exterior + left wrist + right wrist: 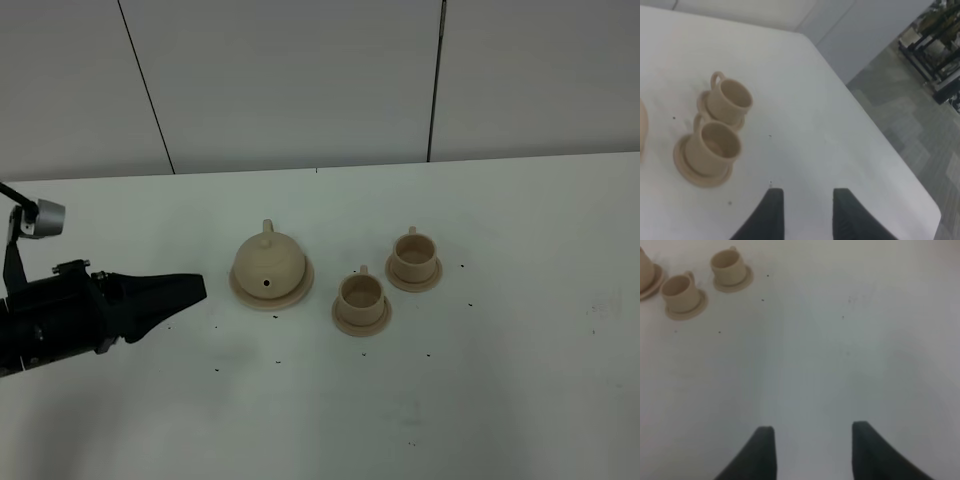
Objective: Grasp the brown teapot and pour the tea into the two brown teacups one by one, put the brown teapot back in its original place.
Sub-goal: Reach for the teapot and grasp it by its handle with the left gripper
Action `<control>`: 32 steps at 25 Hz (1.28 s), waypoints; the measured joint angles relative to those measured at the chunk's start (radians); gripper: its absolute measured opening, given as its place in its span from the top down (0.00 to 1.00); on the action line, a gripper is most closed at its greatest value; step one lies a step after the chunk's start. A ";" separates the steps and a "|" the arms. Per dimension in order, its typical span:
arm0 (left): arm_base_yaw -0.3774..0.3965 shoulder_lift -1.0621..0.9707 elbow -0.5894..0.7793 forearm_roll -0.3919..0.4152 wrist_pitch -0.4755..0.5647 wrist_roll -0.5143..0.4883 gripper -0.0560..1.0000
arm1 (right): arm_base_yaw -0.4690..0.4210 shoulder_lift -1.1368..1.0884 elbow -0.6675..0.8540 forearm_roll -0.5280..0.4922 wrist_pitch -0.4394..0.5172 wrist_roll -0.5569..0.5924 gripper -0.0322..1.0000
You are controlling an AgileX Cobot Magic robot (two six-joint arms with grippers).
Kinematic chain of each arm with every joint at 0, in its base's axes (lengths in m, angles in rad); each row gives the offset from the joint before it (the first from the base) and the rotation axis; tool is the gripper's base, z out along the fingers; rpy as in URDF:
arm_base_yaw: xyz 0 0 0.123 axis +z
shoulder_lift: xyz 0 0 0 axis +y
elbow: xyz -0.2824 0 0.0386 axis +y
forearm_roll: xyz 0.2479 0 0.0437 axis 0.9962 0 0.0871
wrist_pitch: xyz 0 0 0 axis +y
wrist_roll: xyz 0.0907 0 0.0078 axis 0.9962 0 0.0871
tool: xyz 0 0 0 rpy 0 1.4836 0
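The brown teapot [268, 263] sits upright with its lid on, resting on its wide saucer, the original place [300, 287], left of table centre. To its right stand the two brown teacups, the nearer one [360, 291] and the farther one [412, 253], each on a small saucer. My left gripper [192, 289] hovers left of the teapot, apart from it, pointing toward it. In the left wrist view my left gripper [807, 200] is open and empty, with both cups [729, 98] [715, 145] ahead. My right gripper [812, 432] is open over bare table, far from the cups [729, 262] [681, 290].
The white table [480, 400] runs to a grey panelled wall [300, 80] at the back. In the left wrist view the table's edge [875, 135] drops off to a grey floor [910, 115] with dark furniture beyond. Small dark specks dot the tabletop.
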 joint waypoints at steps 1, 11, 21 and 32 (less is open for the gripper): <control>0.000 0.000 -0.022 0.002 0.001 -0.020 0.66 | 0.000 0.000 0.000 0.000 0.000 0.000 0.64; 0.000 0.001 -0.332 0.330 -0.014 -0.393 0.66 | 0.000 0.000 0.000 0.000 0.000 0.000 0.70; 0.000 0.001 -0.446 0.582 -0.210 -0.507 0.66 | 0.000 0.000 0.000 0.000 0.000 0.000 0.73; 0.000 0.035 -0.451 0.601 -0.348 -0.096 0.66 | 0.000 0.000 0.000 0.000 0.000 0.000 0.73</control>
